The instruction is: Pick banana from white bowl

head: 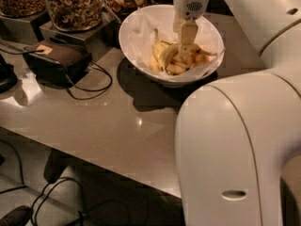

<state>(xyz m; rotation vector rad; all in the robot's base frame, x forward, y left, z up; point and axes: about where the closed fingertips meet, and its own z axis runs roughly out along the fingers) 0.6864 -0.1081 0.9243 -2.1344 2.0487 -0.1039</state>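
The white bowl stands at the back of the grey table, lined with crumpled white paper. Several yellow bananas lie in it. The longest, plump curved banana lies near the middle, its stem pointing up and left. My gripper reaches straight down into the bowl from above, its tip at the right end of that banana, touching or just above it. Shorter bananas lie beside and under it.
Glass jars of nuts stand at the back left on a raised stand. A dark box with black cables lies left of the bowl. My large white arm segment fills the right foreground. The table's front edge runs diagonally.
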